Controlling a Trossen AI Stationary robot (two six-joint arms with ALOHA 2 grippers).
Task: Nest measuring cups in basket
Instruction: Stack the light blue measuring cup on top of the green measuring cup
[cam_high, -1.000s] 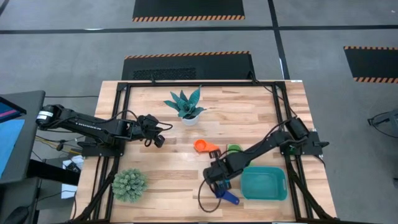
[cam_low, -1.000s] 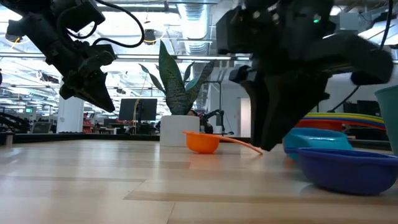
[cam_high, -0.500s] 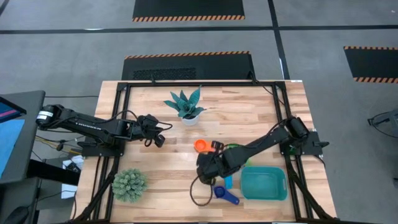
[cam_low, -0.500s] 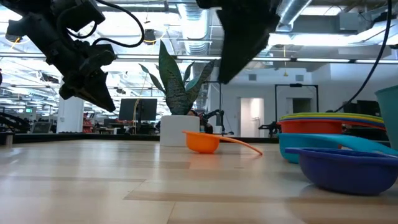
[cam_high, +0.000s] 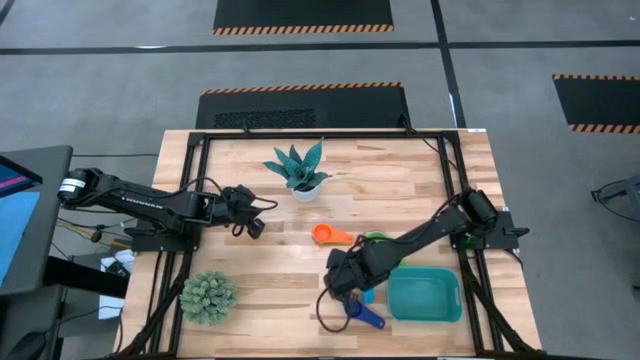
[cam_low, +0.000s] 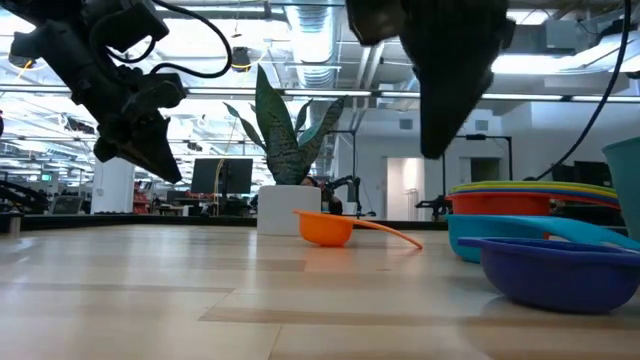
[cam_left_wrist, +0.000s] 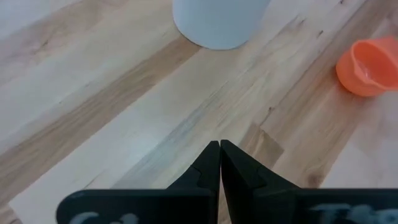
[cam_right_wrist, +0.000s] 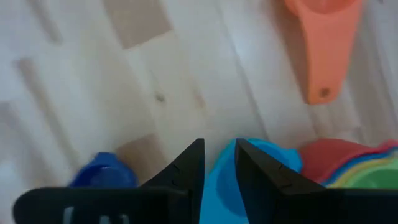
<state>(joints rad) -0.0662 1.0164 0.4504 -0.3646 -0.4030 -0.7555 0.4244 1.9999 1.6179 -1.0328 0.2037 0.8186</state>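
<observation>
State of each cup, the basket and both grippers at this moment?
Orange plastic measuring cup: upright, alone on table.
Dark blue plastic measuring cup: on table, outside basket.
Light blue measuring cup: on table, below right gripper.
Teal plastic basket: empty.
Right gripper: slightly open.
Left gripper: shut, empty.

From above, my right arm covers most of the stacked cups (cam_high: 374, 238); only a green sliver shows. My right gripper (cam_right_wrist: 219, 163) hides much of the light blue cup (cam_right_wrist: 249, 163), and the blue cup (cam_right_wrist: 104, 177) is blurred and partly behind my housing. The orange cup (cam_right_wrist: 323, 37) is cut off by the frame's edge. At table height the basket (cam_low: 625, 185) is only a teal strip at the edge.
</observation>
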